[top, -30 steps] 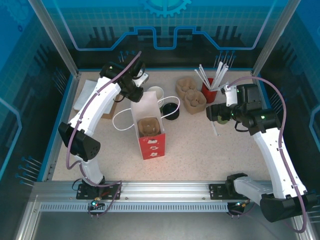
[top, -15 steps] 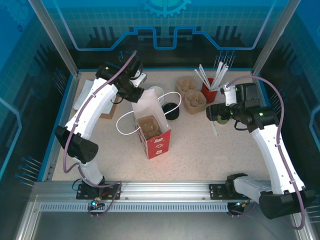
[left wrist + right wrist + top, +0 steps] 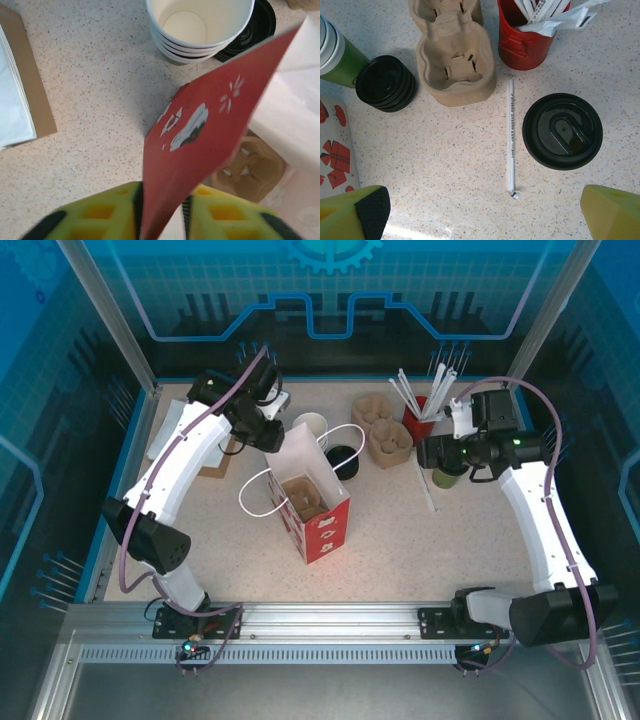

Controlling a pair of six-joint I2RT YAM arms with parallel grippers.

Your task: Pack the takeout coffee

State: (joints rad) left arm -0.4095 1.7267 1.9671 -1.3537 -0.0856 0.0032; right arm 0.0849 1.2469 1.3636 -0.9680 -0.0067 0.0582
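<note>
Right claw hangs over the bench, jaws spread wide, nothing between them. The takeout coffee stands at the right middle of the wrist view, ahead of the finger line and much nearer the right finger than the left. In my judgement the claw must shift right and forward before it descends. The cup's long axis is vertical with the lid facing straight up, so a grip across the sides looks called for. The lid is round and black, with a raised crescent and a sip hole. A wrapped straw lies just left of it, apart. The left claw straddles the red bag wall; whether it pinches, I cannot tell. The right arm is plainly nearer.
</note>
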